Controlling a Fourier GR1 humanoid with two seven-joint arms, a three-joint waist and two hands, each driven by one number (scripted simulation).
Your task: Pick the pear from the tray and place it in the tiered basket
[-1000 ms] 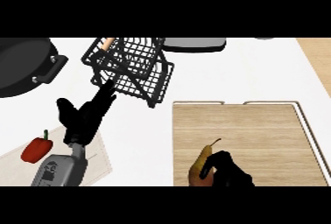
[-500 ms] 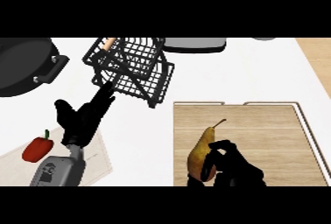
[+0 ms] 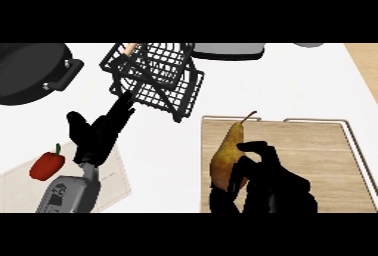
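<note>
Lifted higher since before, pear (image 3: 227, 156) in right hand (image 3: 269, 180) over tray (image 3: 325, 150).

Bright, even light, white table (image 3: 295, 85) nearly blown out, faint soft shadows, black robot hands lose detail, no blur.

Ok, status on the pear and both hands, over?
Right hand shut on pear, over the tray. Left hand open, resting beside the basket. Nothing between pear and basket.
</note>
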